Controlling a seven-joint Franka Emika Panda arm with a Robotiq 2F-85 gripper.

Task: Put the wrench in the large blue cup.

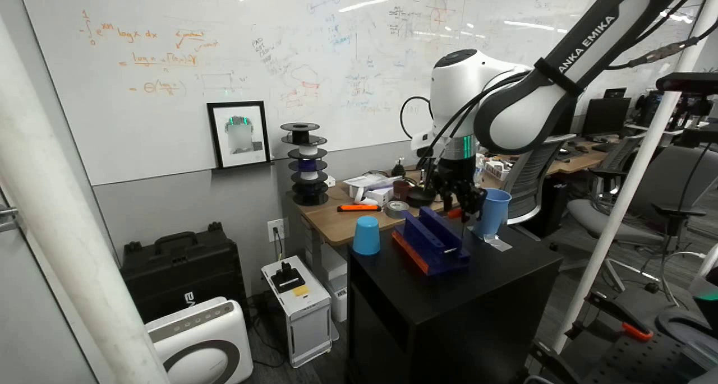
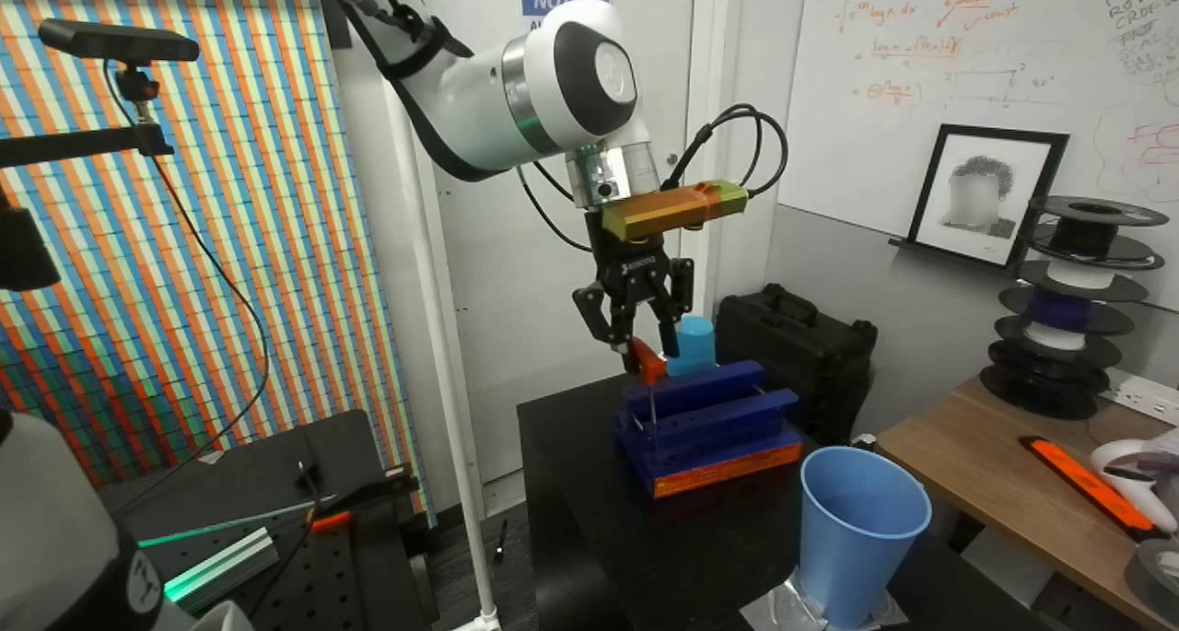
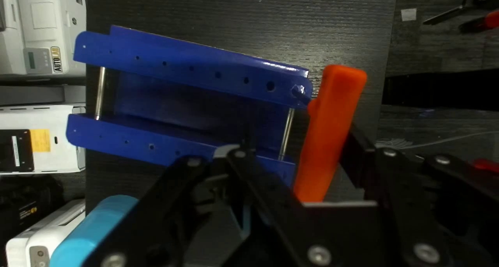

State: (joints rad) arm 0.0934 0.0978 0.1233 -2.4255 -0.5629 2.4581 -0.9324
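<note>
The wrench, a hex key with an orange T-handle (image 2: 649, 364) and a thin metal shaft, stands upright at one end of a dark blue rack (image 2: 709, 433). In the wrist view the orange handle (image 3: 329, 134) lies between the fingers of my gripper (image 3: 299, 156). The handle is close to or against one finger, with a gap to the opposite finger. In both exterior views my gripper (image 1: 464, 213) (image 2: 650, 347) is open around the handle. The large blue cup (image 2: 861, 539) stands upright on the black cabinet beyond the rack and also shows in an exterior view (image 1: 493, 213).
A paler cyan cup (image 1: 367, 237) stands upside down near the cabinet's edge, on the opposite side of the rack (image 1: 429, 244) from the large cup. Clear tape (image 2: 792, 608) lies round the large cup's base. A wooden desk (image 1: 331, 221) with clutter adjoins the black cabinet (image 1: 426, 300).
</note>
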